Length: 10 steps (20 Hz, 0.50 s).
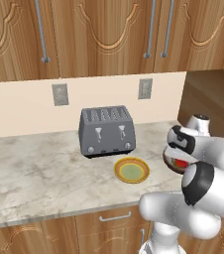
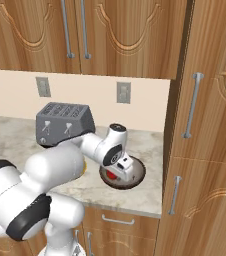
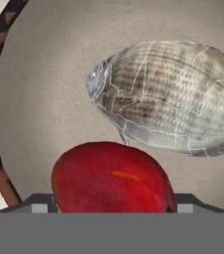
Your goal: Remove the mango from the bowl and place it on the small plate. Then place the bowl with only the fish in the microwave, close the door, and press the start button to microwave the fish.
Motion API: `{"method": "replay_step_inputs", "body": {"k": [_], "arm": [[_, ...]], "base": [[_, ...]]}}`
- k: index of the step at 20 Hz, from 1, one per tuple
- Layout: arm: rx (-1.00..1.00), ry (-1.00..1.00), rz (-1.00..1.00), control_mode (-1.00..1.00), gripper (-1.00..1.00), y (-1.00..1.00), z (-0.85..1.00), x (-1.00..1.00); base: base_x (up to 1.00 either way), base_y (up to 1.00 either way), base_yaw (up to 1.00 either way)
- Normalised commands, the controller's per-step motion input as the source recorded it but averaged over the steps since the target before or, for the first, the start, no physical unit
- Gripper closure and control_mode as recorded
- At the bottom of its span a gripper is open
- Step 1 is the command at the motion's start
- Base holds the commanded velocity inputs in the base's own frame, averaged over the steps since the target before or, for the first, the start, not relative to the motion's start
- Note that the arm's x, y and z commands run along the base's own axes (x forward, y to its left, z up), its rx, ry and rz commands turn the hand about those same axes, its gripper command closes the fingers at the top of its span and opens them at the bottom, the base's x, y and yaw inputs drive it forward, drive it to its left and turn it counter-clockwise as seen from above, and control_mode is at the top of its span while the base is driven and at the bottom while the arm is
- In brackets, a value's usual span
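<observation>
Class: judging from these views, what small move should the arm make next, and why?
Probably close the end effector on the mango, then lift: it sits low in the bowl, straddling the fruit beside the fish, while the small plate waits.

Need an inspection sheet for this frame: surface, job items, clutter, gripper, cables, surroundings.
Surface: pale marbled stone counter, nothing spilled.
Job's things: red rounded mango and grey scaly fish lie apart in the dark brown shallow bowl; small yellow-rimmed plate with pale green centre sits bare in front of the toaster.
Clutter: silver four-slot toaster at the wall.
Grippers: gripper down in the bowl, one finger on either side of the mango; contact cannot be told.
Cables: nothing seen.
Surroundings: wooden cabinets above and beside; two wall outlets.
</observation>
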Motion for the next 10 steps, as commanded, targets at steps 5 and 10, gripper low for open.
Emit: {"method": "replay_step_inputs", "body": {"k": [5, 10], "arm": [[-0.10, -0.12, 0.01, -1.00, 1.00, 0.03, 0.61, -0.02], [-0.14, -0.09, 0.00, -1.00, 1.00, 0.48, 0.67, -0.21]], "base": [[0.00, 0.00, 0.00], [0.00, 0.00, 0.00]]}}
